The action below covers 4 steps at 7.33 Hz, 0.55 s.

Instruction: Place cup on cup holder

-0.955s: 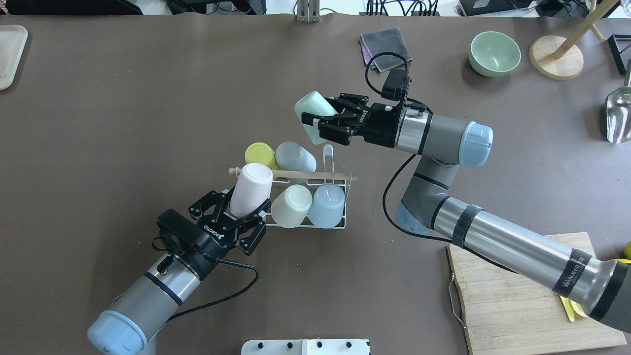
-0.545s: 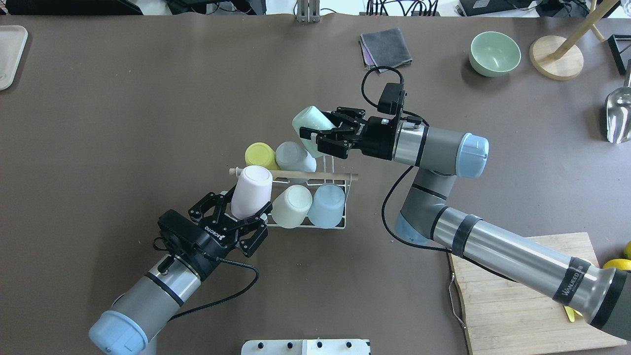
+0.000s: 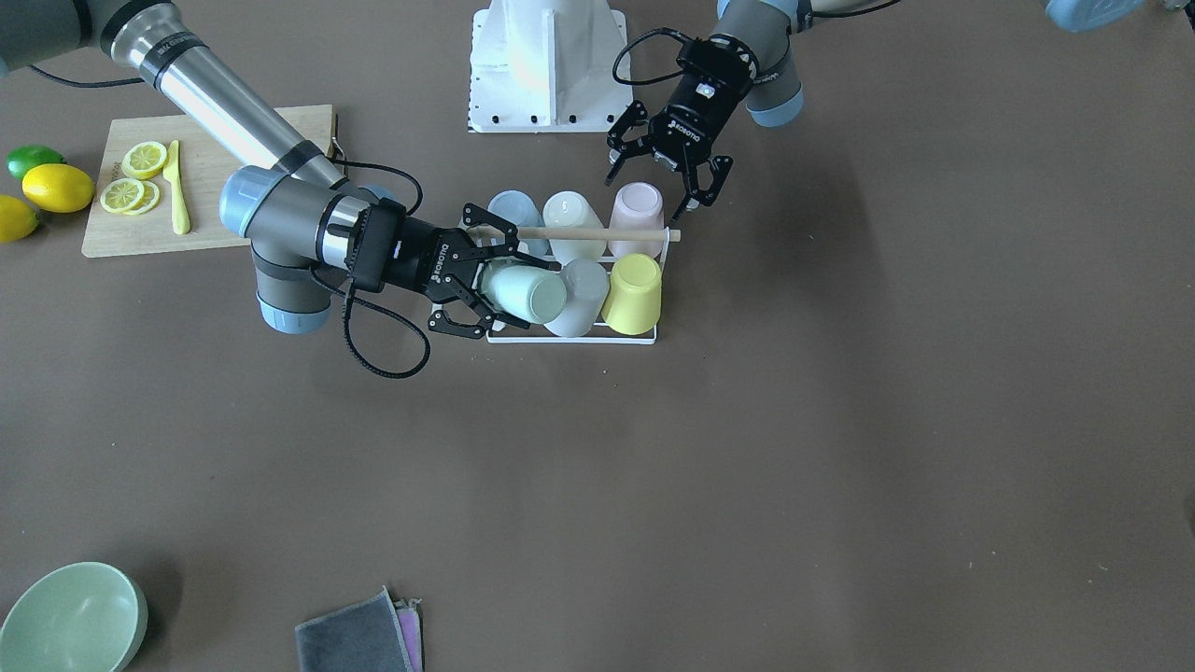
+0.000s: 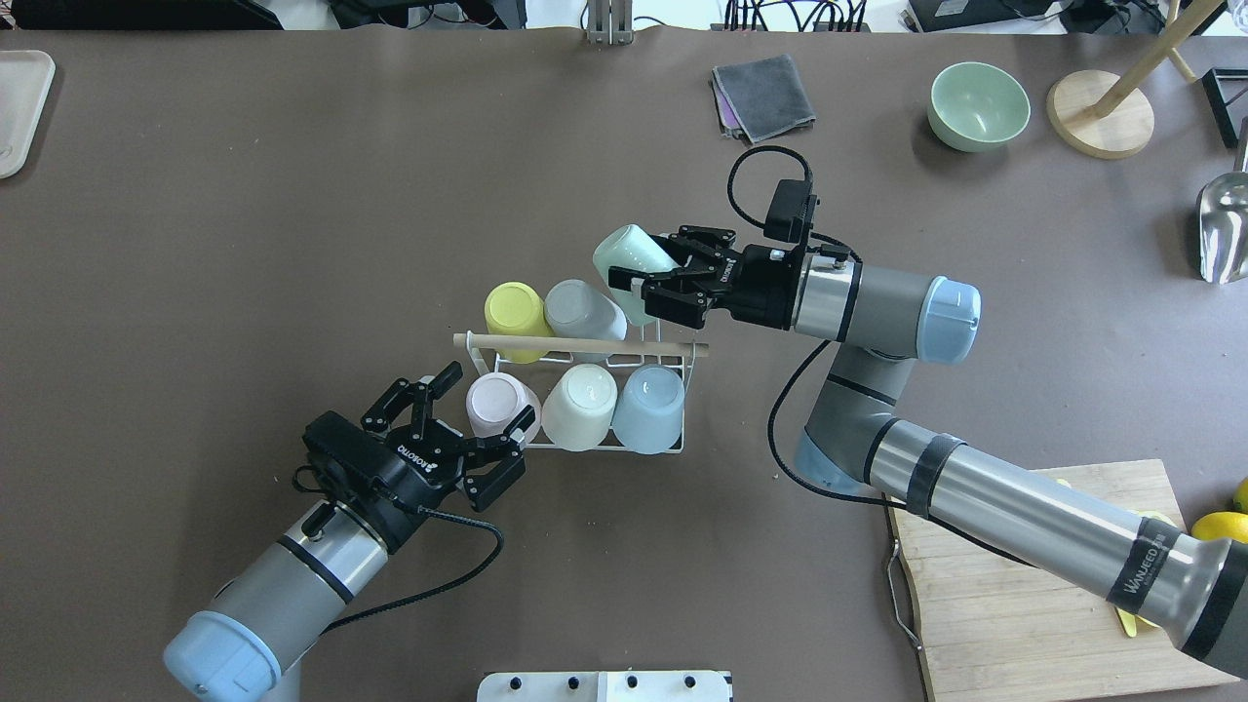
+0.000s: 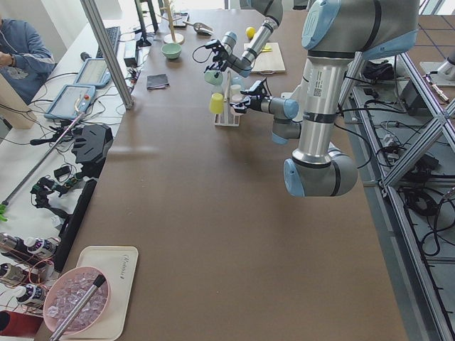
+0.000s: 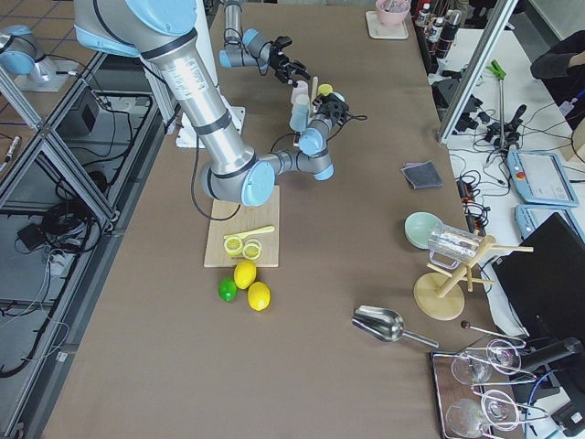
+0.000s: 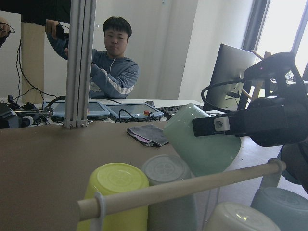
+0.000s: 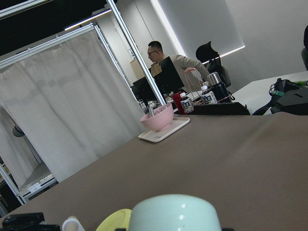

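Note:
The cup holder [image 4: 585, 344], a white wire rack with a wooden rod, holds a yellow cup [image 4: 514, 307], a grey cup [image 4: 583, 309], a pink cup [image 4: 499, 405], a cream cup [image 4: 582, 405] and a blue cup [image 4: 651, 408], all upside down. My left gripper [image 4: 489, 394] is open, its fingers either side of the pink cup [image 3: 637, 207], which sits on the rack. My right gripper [image 4: 658, 263] is shut on a mint cup [image 4: 632, 255], held tilted over the rack's far right corner beside the grey cup. The mint cup also shows in the front view [image 3: 523, 291] and the left wrist view [image 7: 202, 144].
A grey cloth [image 4: 763, 95], a green bowl [image 4: 978, 105] and a wooden stand [image 4: 1102, 112] lie at the far side. A cutting board [image 4: 1024, 585] lies under my right arm. A metal scoop [image 4: 1224, 229] is at the right edge, a white tray [image 4: 19, 107] far left.
The pink cup went from raised and tilted in my left gripper down onto the rack, and that gripper opened. My right gripper brought the mint cup closer to the rack.

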Tool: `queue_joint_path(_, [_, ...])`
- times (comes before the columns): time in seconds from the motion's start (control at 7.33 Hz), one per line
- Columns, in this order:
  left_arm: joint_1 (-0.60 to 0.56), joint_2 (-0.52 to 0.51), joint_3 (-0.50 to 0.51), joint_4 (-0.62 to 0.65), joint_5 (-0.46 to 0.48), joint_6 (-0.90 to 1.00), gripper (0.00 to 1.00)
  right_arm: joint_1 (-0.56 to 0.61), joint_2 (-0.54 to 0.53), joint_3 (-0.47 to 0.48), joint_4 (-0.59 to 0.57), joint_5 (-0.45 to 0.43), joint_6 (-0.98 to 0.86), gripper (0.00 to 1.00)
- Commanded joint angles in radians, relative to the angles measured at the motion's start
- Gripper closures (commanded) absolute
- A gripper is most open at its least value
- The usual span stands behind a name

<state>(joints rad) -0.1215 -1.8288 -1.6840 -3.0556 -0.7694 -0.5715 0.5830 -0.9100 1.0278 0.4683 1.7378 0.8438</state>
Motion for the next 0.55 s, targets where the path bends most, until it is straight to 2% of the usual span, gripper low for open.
queue_joint_path(0.0, [-0.003, 0.162, -0.125, 0.014, -0.052, -0.004, 0.02, 0.001, -0.009, 0.000, 0.007, 0.002, 0.009, 1.00])
queue_joint_path(0.14, [-0.003, 0.230, -0.153, 0.052, -0.103, -0.037, 0.02, 0.001, -0.010, 0.000, 0.006, 0.002, 0.015, 0.68])
queue_joint_path(0.27, [-0.006, 0.274, -0.192, 0.151, -0.166, -0.106, 0.02, 0.005, -0.012, 0.002, 0.006, 0.002, 0.014, 0.01])
queue_joint_path(0.41, [-0.062, 0.313, -0.210, 0.223, -0.271, -0.187, 0.02, 0.012, -0.016, 0.002, 0.007, 0.003, 0.015, 0.00])
